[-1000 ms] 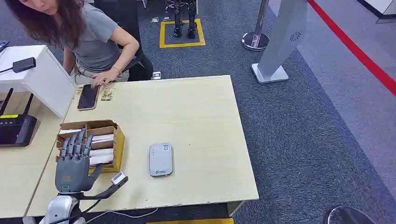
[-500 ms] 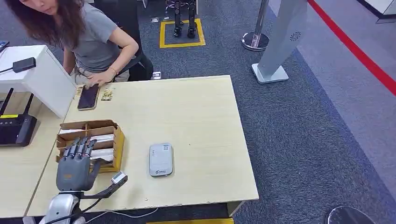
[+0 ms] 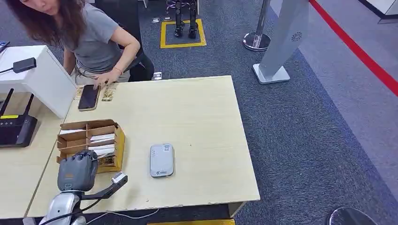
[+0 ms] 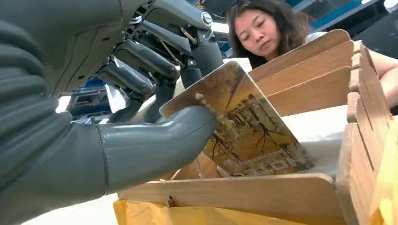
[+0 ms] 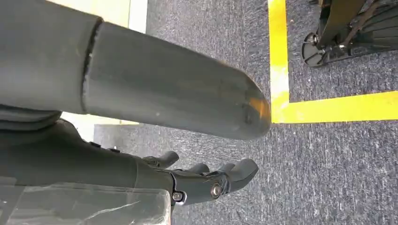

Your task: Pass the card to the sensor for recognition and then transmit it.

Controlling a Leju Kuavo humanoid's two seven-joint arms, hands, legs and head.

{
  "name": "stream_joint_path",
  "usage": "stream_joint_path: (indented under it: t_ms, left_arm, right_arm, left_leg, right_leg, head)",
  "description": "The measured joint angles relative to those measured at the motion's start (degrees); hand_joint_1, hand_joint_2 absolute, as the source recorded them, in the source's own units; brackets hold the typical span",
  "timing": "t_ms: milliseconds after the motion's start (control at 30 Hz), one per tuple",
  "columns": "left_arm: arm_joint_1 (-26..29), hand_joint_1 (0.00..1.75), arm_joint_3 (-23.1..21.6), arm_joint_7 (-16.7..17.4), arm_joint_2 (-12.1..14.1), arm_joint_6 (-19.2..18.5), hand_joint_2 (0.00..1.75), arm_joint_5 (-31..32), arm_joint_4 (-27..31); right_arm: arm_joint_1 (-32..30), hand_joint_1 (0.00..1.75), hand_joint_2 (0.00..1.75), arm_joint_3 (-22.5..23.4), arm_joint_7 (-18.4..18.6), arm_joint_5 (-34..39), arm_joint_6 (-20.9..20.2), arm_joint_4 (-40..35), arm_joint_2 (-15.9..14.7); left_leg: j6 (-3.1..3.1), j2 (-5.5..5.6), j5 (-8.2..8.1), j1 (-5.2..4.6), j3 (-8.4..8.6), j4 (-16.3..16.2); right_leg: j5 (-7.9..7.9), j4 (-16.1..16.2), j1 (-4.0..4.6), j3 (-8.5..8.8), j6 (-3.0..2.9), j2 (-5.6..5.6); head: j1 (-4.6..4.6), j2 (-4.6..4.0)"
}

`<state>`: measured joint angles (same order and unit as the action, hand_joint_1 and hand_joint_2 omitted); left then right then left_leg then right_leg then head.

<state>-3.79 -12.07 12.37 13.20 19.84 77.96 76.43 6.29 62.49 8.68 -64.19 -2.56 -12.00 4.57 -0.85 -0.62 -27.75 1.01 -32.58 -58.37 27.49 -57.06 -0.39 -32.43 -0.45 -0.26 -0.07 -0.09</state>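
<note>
Left hand [image 4: 141, 117] pinching card [image 4: 244, 126] in box [image 4: 263, 192]; thin, stiff, likely slippery — grip by top edge.

The table [image 3: 202, 117] bears a wooden box [image 3: 116, 140], sensor [image 3: 162, 160] and phone [image 3: 88, 97].

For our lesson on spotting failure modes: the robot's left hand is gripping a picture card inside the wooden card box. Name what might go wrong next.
1. The left hand holds the card near one corner, between thumb and fingers, so it may slip or twist when lifted.
2. The card sits tilted among the dividers of the wooden box; lifting could catch a divider and drag the box.
3. The sensor lies flat to the box's right; a skewed card may not read properly.
</note>
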Motion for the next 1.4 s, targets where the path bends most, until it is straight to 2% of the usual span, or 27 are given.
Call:
stream_joint_path:
  t_ms: [600, 1033, 1133, 1267, 1400]
  left_arm:
    - [-2.6, 1.75, 0.0, -2.3, 0.4, -1.5, 1.75, -4.3, -0.7]
    - [-3.4, 1.75, -0.2, -2.8, 0.5, -1.8, 1.75, -4.7, -0.6]
    - [-3.5, 1.75, -0.7, -2.8, 1.1, -2.0, 1.75, -4.7, 1.6]
    - [-4.5, 1.75, -2.0, -2.8, 3.3, -4.4, 1.75, -5.2, 9.1]
    - [-6.7, 1.75, -4.1, -3.5, 4.8, -7.0, 1.75, -8.5, 16.4]
  right_arm:
    - [0.0, 0.00, 0.00, 0.0, -0.8, 0.7, 0.1, 0.0, 0.0]
    - [0.0, 0.00, 0.00, 0.0, -1.0, 1.0, -0.2, 0.0, 0.0]
    - [0.0, 0.00, 0.00, 0.0, -1.2, 1.3, -0.3, 0.0, 0.0]
    - [-0.1, 0.00, 0.00, 0.4, -1.7, 2.4, -0.5, 0.0, 0.0]
    - [-0.3, 0.00, 0.00, 0.8, -2.2, 3.2, -0.5, 0.0, 0.0]
  left_leg:
    - [0.00, 0.00, 0.01, 0.00, 0.01, 0.0]
    - [0.00, 0.00, 0.01, 0.00, 0.01, 0.0]
    - [0.00, -0.01, 0.01, 0.00, 0.01, 0.0]
    - [0.00, 0.00, 0.02, 0.00, -0.01, 0.0]
    - [0.00, 0.00, 0.02, 0.00, -0.01, 0.0]
  right_leg:
    - [0.00, 0.0, 0.00, 0.00, 0.00, 0.00]
    - [0.00, 0.0, 0.00, -0.01, 0.00, 0.01]
    - [0.00, 0.0, 0.00, -0.03, 0.00, 0.02]
    - [0.00, 0.0, 0.00, -0.04, 0.00, 0.02]
    - [-0.02, 0.0, 0.00, -0.04, 0.00, 0.01]
  head:
    - [0.00, 0.00]
    - [0.00, 0.00]
    - [0.02, 0.00]
    - [0.02, 0.00]
    - [0.00, 0.00]
